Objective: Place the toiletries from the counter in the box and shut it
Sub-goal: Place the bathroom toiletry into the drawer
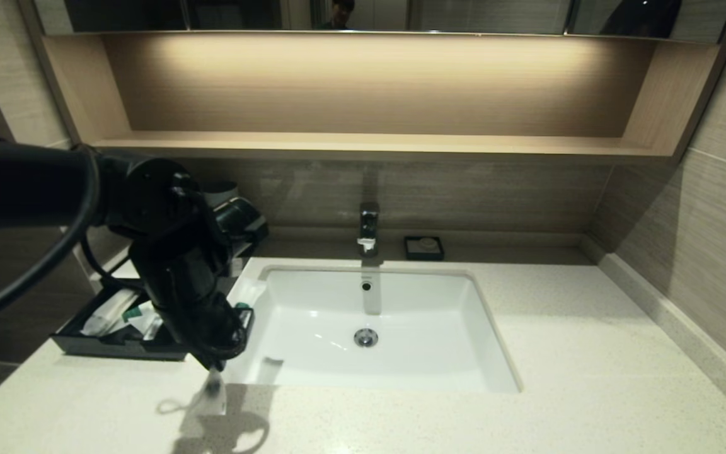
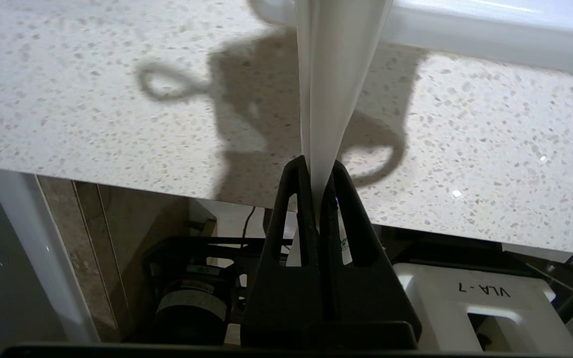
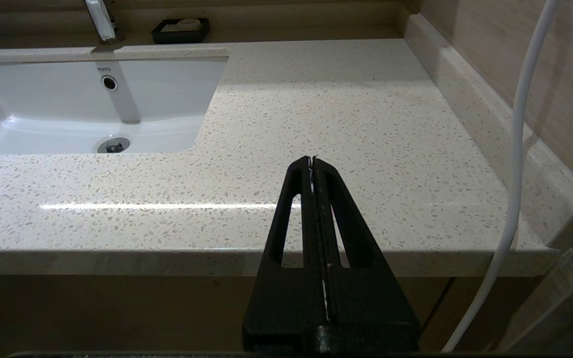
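My left gripper (image 1: 214,367) is shut on one translucent white sachet (image 1: 215,391), which hangs from the tips just above the counter (image 1: 558,353) by the sink's front left corner. In the left wrist view the sachet (image 2: 336,74) runs out from between the closed fingertips of the left gripper (image 2: 319,166). The black box (image 1: 104,347) stands open at the far left, partly hidden by my arm. Other white sachets with green bands (image 1: 108,315) lie inside it. My right gripper (image 3: 312,159) is shut and empty at the counter's front edge, right of the sink.
The inset white sink (image 1: 476,328) with a chrome faucet (image 1: 368,228) fills the middle of the counter. A small black soap dish (image 1: 424,247) sits behind it. A dark rounded appliance (image 1: 240,217) stands behind the box. A wall runs along the right side.
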